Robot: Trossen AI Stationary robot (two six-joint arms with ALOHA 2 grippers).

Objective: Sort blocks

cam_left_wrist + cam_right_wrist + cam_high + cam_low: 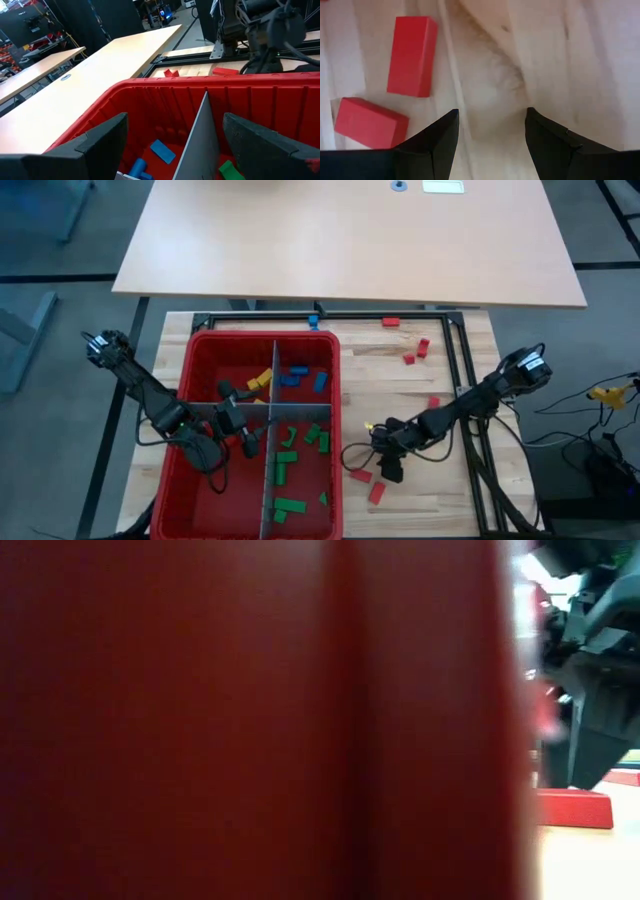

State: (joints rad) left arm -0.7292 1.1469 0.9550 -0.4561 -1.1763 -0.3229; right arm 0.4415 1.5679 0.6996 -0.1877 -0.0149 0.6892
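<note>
Blocks [289,452] lay partly sorted and partly loose: yellow and blue ones in the far compartments of the red bin [200,350], green ones in the near right compartment, and several red ones scattered on the wooden table [420,500] to the bin's right, with one blue and one red piece near the table's far edge. Grey dividers [268,480] split the bin into its compartments. The left gripper [240,435] hovered inside the bin near the dividers' crossing, its fingers spread wide with nothing between them, as the left wrist view showed. The right gripper [392,472] hung low over the table beside the bin, fingers also parted and empty, and two red blocks [412,55] lay just off to one side of them on the wood. Judging by their look, the blocks should be light, rigid and smooth, so a pinch across the narrow sides at the middle would seem safest, since a grip near an end might let one twist or skid. The bin's wall filled nearly all of the low view, hiding the table beyond save a blurred red block and part of a dark arm. Whether the near left compartment held anything was hard to make out under the left arm.
</note>
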